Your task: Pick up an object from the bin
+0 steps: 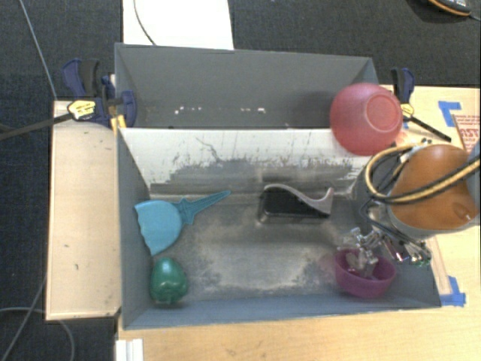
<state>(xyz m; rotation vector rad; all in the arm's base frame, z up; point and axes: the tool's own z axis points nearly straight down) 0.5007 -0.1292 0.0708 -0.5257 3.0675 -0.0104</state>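
Observation:
My gripper (365, 256) is low in the bin's front right corner, right over a small purple cup (364, 277), and its tip reaches down into the cup's mouth. A black object with a curved grey handle (289, 204) lies in the middle of the bin, to the left of the gripper. A pink round bowl (366, 117) rests against the bin's back right wall, above the arm.
A light blue scoop with a long handle (167, 220) lies at the left side. A dark green rounded toy (167, 280) sits in the front left corner. The arm's orange cover and cables hang over the bin's right rim.

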